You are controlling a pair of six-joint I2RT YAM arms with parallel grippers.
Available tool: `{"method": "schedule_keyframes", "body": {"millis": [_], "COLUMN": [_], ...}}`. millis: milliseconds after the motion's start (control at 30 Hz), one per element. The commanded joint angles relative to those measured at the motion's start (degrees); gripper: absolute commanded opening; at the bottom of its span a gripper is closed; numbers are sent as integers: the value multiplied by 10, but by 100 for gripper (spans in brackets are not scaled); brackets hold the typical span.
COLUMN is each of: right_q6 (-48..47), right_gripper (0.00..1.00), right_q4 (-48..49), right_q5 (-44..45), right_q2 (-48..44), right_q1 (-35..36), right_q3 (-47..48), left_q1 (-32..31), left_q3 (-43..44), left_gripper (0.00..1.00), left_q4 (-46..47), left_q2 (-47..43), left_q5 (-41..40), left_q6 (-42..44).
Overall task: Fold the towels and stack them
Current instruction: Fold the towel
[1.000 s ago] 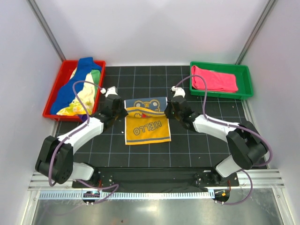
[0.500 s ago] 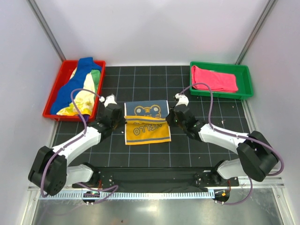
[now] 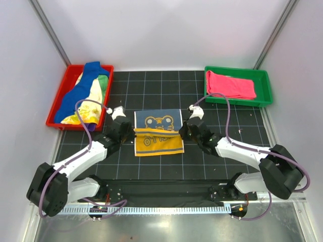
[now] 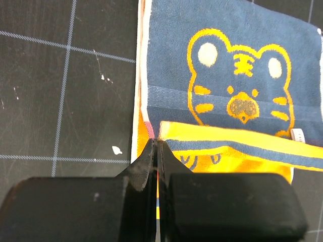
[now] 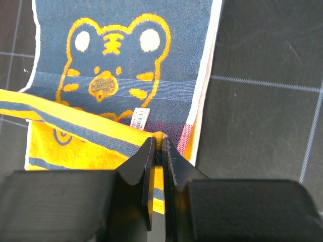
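Top view: we see tiger towel (image 3: 157, 132) lying between left gripper (image 3: 129, 132) and right gripper (image 3: 181, 132), touching both. Pink towel (image 3: 231, 84) in green tray (image 3: 263, 85), far past right gripper. Towel heap (image 3: 88, 93) in red tray (image 3: 63, 126), far past left gripper.
Left wrist: jaws pressed together, pinching tiger towel's (image 4: 232, 65) yellow folded edge; tiger face just ahead.
Right wrist: jaws pinching same edge; white tag (image 5: 140, 117) beside tips.

Tiger towel (image 3: 158, 133) half-folded ctr, pink towel (image 3: 231, 84) far R, towel heap (image 3: 83, 98) far L
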Motion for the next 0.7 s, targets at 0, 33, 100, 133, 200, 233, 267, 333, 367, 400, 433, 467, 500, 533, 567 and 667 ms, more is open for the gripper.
{"method": "schedule_keyframes", "body": {"millis": [0,33,100,133,200,233,267,333,367,400,433,467,500,533,567,667], "right_q6": [12,11,14,14,17,19,19,21,21,20,20,21,22,22,22,25], "right_gripper": [1,1,1,1,1,1,1,1,1,1,1,1,1,1,1,1], "right_q4": [7,5,2,2,3,-2,-4,-10,-13,-14,-16,-20,-21,-23,-26,-28], "right_q5": [33,33,35,37,40,47,49,56,61,62,63,64,64,64,66,73], "right_q2": [-27,-27,-27,-28,-33,-35,-38,-47,-51,-55,-62,-62,-64,-66,-68,-74], "right_q1": [8,8,11,14,18,24,25,29,31,32,34,36,37,39,42,45], "right_q3": [-10,-11,-15,-16,-20,-21,-20,-20,-22,-21,-20,-20,-21,-21,-21,-23], "left_q1": [-6,-10,-12,-12,-13,-13,-13,-14,-15,-14,-15,-15,-15,-16,-16,-17], "left_q3": [-5,-6,-11,-11,-14,-14,-15,-18,-19,-19,-19,-19,-19,-19,-21,-24], "left_gripper": [0,0,0,0,0,0,0,0,0,0,0,0,0,0,0,0], "left_q4": [0,-3,-6,-14,-17,-22,-23,-29,-31,-31,-33,-35,-38,-41,-43,-44], "left_q2": [-28,-31,-38,-41,-50,-54,-57,-66,-69,-72,-75,-74,-73,-73,-74,-82], "left_q5": [-15,-16,-19,-21,-25,-25,-25,-29,-30,-30,-30,-27,-25,-22,-22,-28], "left_q6": [-6,-6,-7,-7,-7,-9,-10,-10,-9,-9,-8,-9,-9,-11,-12,-15]}}
